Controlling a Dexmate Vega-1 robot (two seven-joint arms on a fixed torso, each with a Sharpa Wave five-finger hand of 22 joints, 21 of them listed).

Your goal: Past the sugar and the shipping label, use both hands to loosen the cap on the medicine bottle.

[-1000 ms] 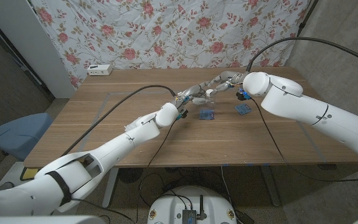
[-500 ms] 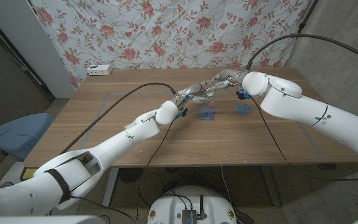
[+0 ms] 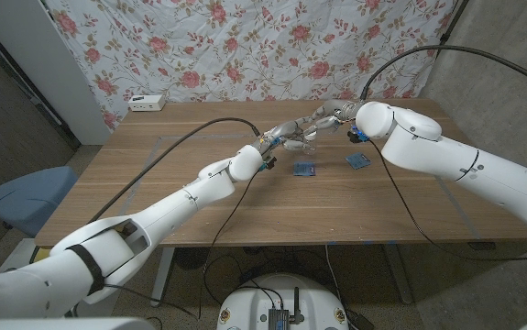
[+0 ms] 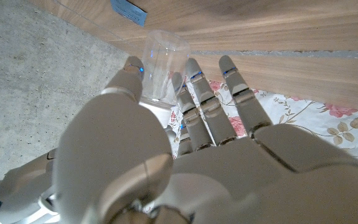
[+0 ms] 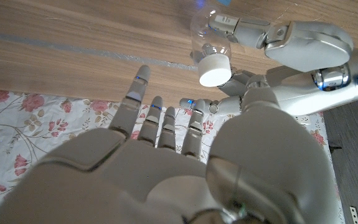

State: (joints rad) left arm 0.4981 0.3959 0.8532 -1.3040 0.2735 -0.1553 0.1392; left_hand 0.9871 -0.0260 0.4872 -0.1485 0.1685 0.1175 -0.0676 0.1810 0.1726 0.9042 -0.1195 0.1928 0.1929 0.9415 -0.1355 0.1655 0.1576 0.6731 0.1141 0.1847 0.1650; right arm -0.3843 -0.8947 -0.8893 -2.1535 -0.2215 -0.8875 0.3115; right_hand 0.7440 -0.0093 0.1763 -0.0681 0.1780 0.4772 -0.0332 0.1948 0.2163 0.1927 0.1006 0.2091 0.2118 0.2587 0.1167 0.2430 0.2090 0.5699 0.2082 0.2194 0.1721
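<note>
Wooden table [image 3: 153, 183], floral backdrop: at the far centre, the left hand [image 3: 286, 135] grips the clear medicine bottle [image 4: 160, 65]; the right hand [image 5: 166, 143], fingers apart, nears its white cap [image 5: 214, 72]; next, grasp and twist

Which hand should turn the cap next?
Right. The left hand already grips the clear bottle, cap pointing at the right hand, whose open fingers sit just short of it.
</note>
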